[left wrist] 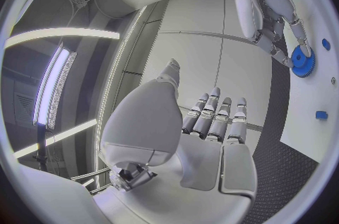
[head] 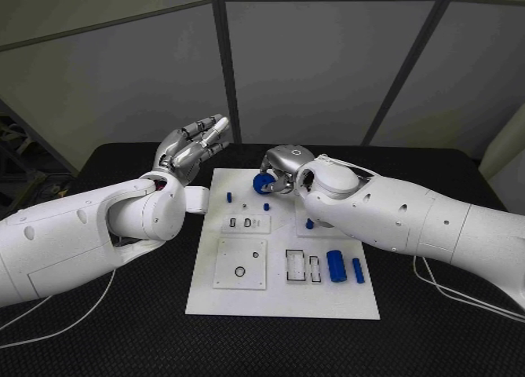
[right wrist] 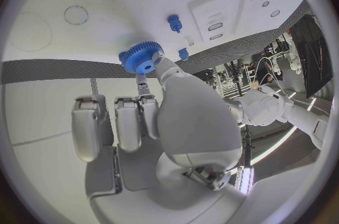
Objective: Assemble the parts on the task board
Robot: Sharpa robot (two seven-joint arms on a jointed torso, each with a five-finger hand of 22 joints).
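While the right hand [head: 287, 166] hung over the far edge of the task board [head: 282, 302], it pinched a blue gear [head: 264, 184] between its thumb and a fingertip, the gear held just above the white plate. The right wrist view showed the same gear [right wrist: 141, 58] gripped at the fingertips, with a small blue peg [right wrist: 174, 22] standing on the board near it. The left hand [head: 192, 148] was raised beyond the board's far left corner, fingers slightly curled and close together, holding nothing. Near the board's right edge two blue cylinders [head: 337, 265] lay side by side next to two rectangular slots [head: 295, 265].
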